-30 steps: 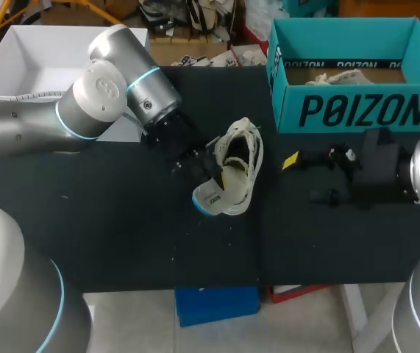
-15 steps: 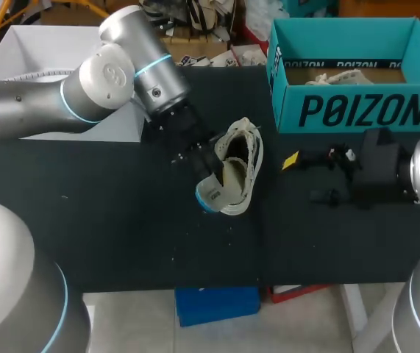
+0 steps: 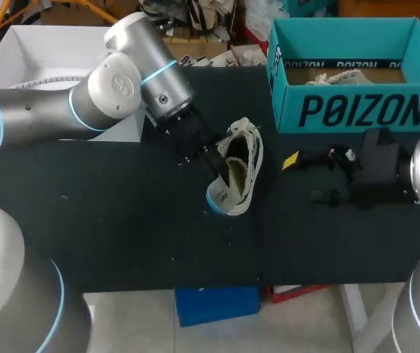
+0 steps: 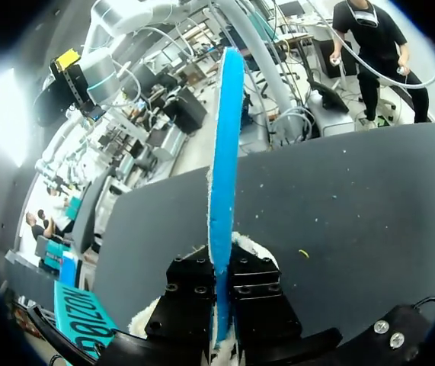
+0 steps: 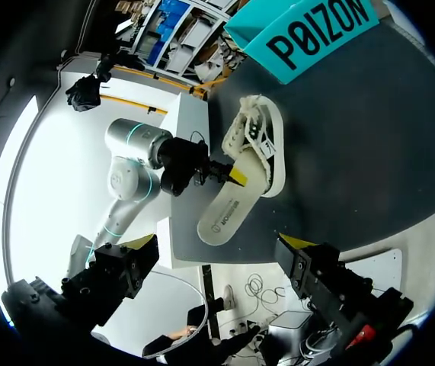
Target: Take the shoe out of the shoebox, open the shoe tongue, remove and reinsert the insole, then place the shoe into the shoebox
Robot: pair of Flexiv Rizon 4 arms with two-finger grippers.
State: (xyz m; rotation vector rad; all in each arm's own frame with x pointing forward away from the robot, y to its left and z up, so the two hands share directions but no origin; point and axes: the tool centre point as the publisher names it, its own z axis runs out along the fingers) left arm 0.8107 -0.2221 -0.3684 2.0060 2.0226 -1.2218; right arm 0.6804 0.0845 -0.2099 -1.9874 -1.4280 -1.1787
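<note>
While left fingers pinch insole, shoe toe toward shoebox

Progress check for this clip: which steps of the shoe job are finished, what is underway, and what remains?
Done: the shoe lies on the table, outside the shoebox, tongue seemingly opened. In hand: the left gripper is shut on the insole, partly out of the shoe; pulling or reinserting, I cannot tell. Left: seating the insole, boxing the shoe. The right gripper rests open.
</note>
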